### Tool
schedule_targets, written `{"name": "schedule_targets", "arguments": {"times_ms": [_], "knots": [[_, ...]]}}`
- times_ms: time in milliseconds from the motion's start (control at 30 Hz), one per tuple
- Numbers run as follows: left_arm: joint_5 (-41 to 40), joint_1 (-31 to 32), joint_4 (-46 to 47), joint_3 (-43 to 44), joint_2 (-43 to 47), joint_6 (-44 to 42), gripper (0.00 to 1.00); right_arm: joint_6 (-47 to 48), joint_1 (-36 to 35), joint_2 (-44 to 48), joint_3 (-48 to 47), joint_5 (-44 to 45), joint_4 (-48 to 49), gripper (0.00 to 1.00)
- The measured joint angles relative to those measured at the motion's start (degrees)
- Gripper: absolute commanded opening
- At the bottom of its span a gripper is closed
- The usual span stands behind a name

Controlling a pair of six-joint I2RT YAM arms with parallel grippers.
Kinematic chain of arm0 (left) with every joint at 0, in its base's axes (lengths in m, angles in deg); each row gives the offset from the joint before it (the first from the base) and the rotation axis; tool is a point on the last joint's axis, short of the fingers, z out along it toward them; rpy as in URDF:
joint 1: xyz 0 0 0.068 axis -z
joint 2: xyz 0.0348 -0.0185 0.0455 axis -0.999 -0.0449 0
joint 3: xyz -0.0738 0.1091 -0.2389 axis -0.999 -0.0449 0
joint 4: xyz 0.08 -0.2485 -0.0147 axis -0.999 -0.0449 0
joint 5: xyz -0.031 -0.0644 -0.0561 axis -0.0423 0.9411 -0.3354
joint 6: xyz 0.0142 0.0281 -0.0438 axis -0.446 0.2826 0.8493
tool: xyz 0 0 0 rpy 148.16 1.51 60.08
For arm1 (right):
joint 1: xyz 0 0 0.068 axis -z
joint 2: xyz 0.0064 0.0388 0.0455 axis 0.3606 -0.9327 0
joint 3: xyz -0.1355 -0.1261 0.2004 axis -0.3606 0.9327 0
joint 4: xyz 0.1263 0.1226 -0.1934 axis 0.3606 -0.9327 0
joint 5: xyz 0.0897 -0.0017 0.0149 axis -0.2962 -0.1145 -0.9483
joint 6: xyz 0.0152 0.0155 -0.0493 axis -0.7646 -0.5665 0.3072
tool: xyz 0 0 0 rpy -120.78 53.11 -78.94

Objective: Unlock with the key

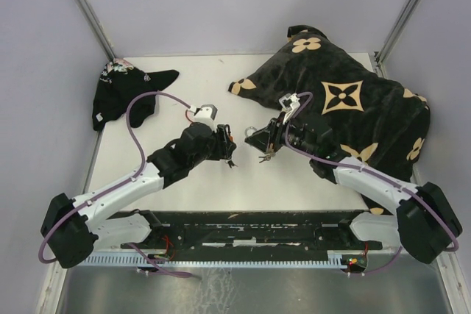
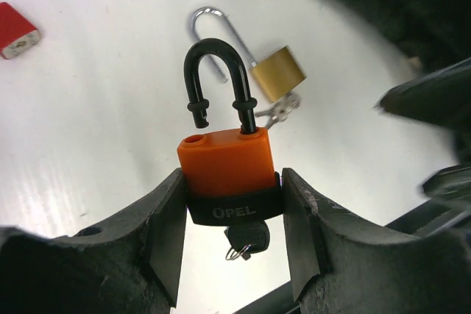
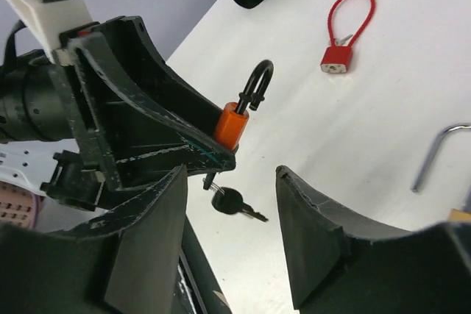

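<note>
Nearest to me, the left end effector pinches the orange padlock by its black lower band and holds it upright above the middle of the surface. The black shackle is raised, with one leg clear of its hole, so the lock looks open. The key hangs from the keyway underneath. The right end effector stands wide just beside it and grips nothing, its fingers still short of the key.

The main danger I see is that loose key. Nothing holds it but the keyway, and from here I cannot tell whether it is fully seated, so a tilt or jolt of the left arm could shake it out. The right fingers are also very near the left ones. A careless move there could knock the key, push the shackle back down into the body, or twist the padlock in its narrow grip.

Below, toward the right side, an open brass padlock lies just beside the dark patterned cloth. A red cable lock sits well apart toward the left. A dropped key could end up among these.
</note>
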Motion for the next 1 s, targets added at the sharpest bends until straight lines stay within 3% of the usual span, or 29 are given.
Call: {"name": "schedule_targets", "arguments": {"times_ms": [367,733,1000], "knots": [[7.2,0.0,-5.4,1.1,1.1,-18.7,0.03,13.7,1.4,5.8,-6.1,-0.9,-17.0,0.67],[21.2,0.0,-2.3,1.0,4.0,-24.7,0.03,14.4,1.4,0.3,-8.0,-6.3,-15.4,0.67],[22.3,0.0,-1.2,-0.3,4.2,-24.8,0.03,18.6,4.8,0.6,-7.4,-10.7,-14.6,0.59]]}}
